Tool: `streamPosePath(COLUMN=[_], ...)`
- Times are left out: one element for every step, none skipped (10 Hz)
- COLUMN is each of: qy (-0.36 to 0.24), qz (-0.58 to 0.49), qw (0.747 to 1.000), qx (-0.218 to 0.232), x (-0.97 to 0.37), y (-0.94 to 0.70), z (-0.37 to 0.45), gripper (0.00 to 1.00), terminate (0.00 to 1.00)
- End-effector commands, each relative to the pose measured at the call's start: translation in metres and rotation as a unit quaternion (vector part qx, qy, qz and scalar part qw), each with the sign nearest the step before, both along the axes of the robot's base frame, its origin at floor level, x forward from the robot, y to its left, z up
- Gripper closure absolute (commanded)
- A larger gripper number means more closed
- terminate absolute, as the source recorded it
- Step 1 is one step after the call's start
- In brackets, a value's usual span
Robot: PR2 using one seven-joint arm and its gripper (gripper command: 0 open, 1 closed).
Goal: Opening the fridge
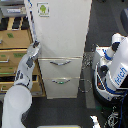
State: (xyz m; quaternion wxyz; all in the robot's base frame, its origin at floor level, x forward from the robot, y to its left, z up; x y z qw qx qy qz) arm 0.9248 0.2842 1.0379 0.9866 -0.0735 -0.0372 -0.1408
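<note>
While the fridge [62, 45] fills the middle of the exterior view, tall and white, I read it as the one heavy, rigid thing here: the cabinet itself will not budge, and only the door should swing. Its large upper door [62, 27] looks shut and flush, a smooth painted panel with nothing proud on its face, so I expect it to be slippery to push against and held by a seal that needs a firm, steady pull before it gives. No handle shows on that door; the place to take hold, as I judge it, is the vertical edge at the exterior view's left, where the door meets the side wall.

Below it sit two lower drawers [61, 72], each with a curved silver handle [61, 63], stiff bars that would take a hook grip well, though they are not what the task asks for.

My working arm [25, 70] rises from the bottom of the exterior view's left, in front of a tan wooden cabinet [15, 50]. Its hand [34, 46] is right at the fridge's left edge, about level with the bottom of the upper door. At this resolution I cannot tell how far its fingers are spread, or whether they have caught the edge.

Smallest, a sticker [43, 8] with a green mark sits at the door's top corner.
</note>
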Motion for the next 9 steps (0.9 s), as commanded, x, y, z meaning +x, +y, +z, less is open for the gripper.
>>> streamPosePath(qy=[-0.008, -0.013, -0.024, -0.08, -0.108, -0.204, -0.237, -0.261, -0.305], qz=[-0.022, -0.029, -0.037, -0.096, -0.127, -0.203, -0.23, -0.279, -0.306], qw=[1.0, 0.999, 0.999, 0.992, 0.986, 0.957, 0.943, 0.924, 0.902], qx=[-0.008, -0.006, -0.005, -0.002, -0.002, 0.026, 0.039, 0.016, -0.008], x=[-0.017, -0.031, -0.045, -0.129, -0.182, -0.372, -0.453, -0.577, -0.71], y=[-0.022, -0.021, -0.022, -0.036, -0.043, -0.047, -0.043, -0.032, -0.019], z=[-0.006, -0.002, 0.009, 0.07, 0.1, 0.194, 0.232, 0.288, 0.339], gripper=[1.0, 1.0, 1.0, 1.0, 1.0, 1.0, 1.0, 1.0, 1.0], terminate=[0.0, 0.0, 0.0, 0.0, 0.0, 0.0, 0.0, 0.0, 0.0])
